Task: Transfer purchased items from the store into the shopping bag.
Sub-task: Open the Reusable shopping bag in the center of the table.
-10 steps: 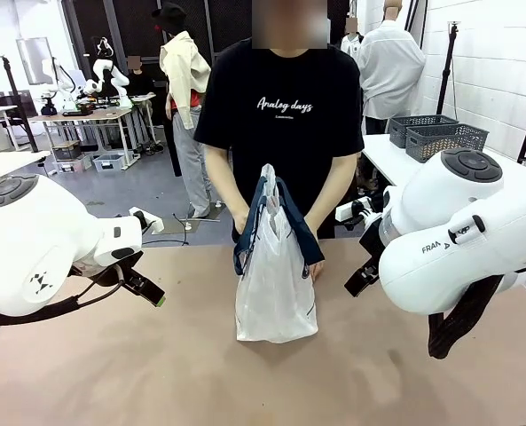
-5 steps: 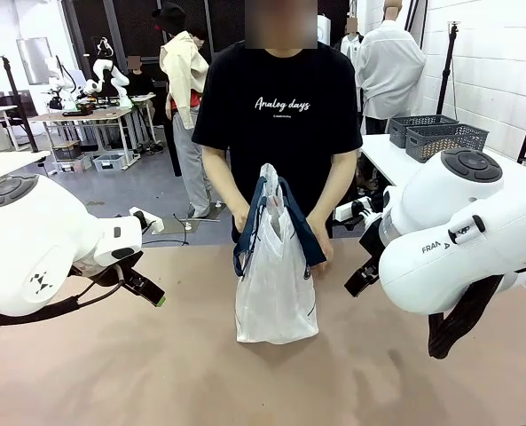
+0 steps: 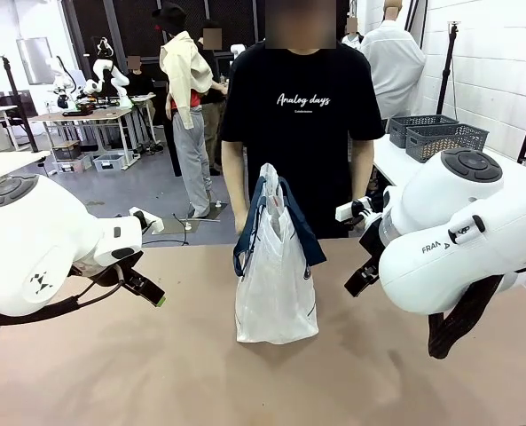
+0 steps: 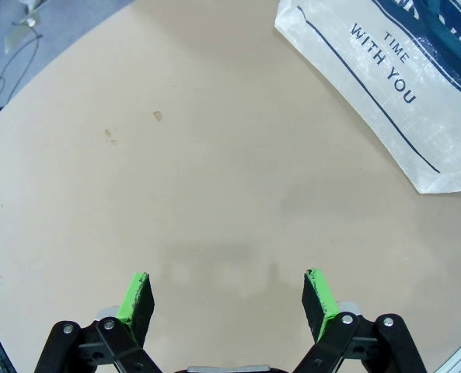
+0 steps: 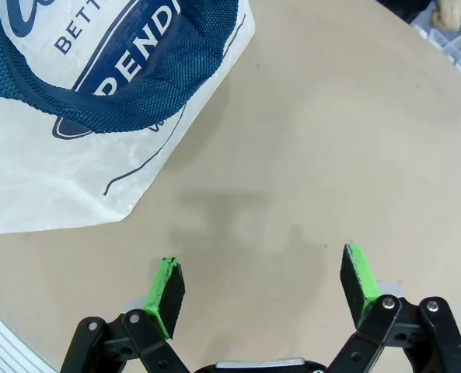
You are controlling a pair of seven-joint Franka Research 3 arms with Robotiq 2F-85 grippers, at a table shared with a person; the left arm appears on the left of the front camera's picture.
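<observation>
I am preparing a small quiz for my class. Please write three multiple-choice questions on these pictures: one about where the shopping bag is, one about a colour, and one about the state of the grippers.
1. Where is the shopping bag? A upright on the table; B on the floor; C on a chair.
2. What colour are its strap handles? A red; B navy blue; C yellow.
3. How are the left gripper and right gripper? A both shut on the bag; B both open and empty; C one open, one shut.
Answers: 1 A, it stands on the tabletop in the front view. 2 B, the straps are dark blue. 3 B, each wrist view shows green pads wide apart over bare table.
</observation>
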